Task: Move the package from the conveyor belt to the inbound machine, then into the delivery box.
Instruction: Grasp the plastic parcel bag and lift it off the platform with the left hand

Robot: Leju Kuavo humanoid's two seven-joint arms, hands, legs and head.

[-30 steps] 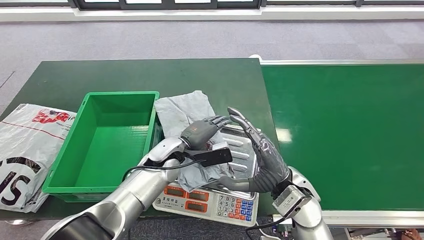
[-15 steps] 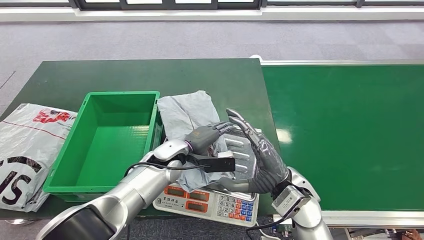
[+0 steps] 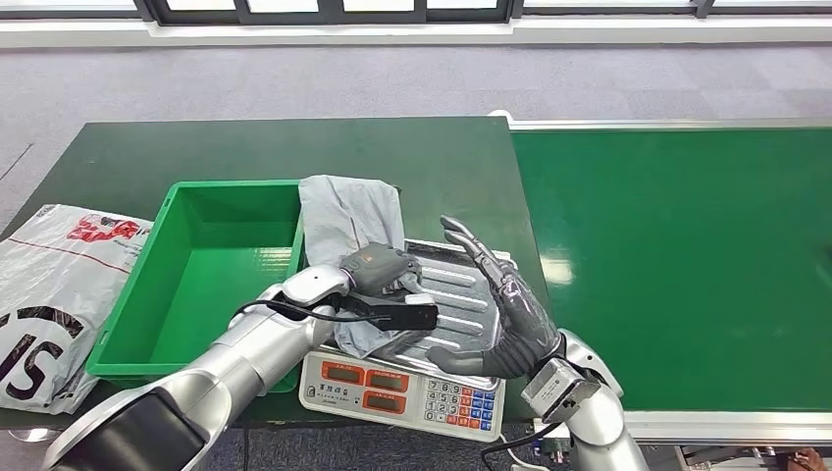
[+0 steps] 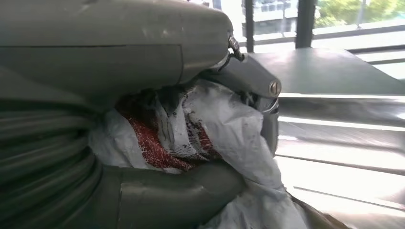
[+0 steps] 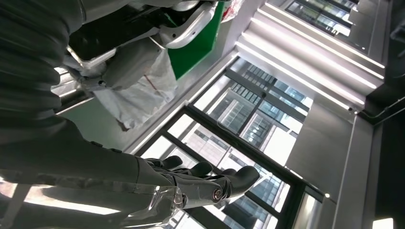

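Note:
A crumpled grey plastic package (image 3: 348, 221) hangs from my left hand (image 3: 381, 272), which grips it over the left part of the scale's steel pan (image 3: 461, 299). Its upper end leans against the right rim of the green box (image 3: 211, 275). In the left wrist view the fingers (image 4: 143, 43) and thumb (image 4: 181, 193) clamp the white and red-printed package (image 4: 215, 129). My right hand (image 3: 500, 309) stands open, fingers spread, over the right side of the pan, holding nothing. The right wrist view shows the right hand (image 5: 191, 183) open and the package (image 5: 138, 88) beyond.
The scale's keypad and displays (image 3: 407, 392) face me at the table's near edge. A white printed bag (image 3: 49, 294) lies left of the green box. The green conveyor belt (image 3: 677, 255) runs along the right. The dark green table (image 3: 294, 147) extends behind.
My left hand has pulled the package slightly left toward the green box; its top now leans on the box rim. My right hand has barely moved.

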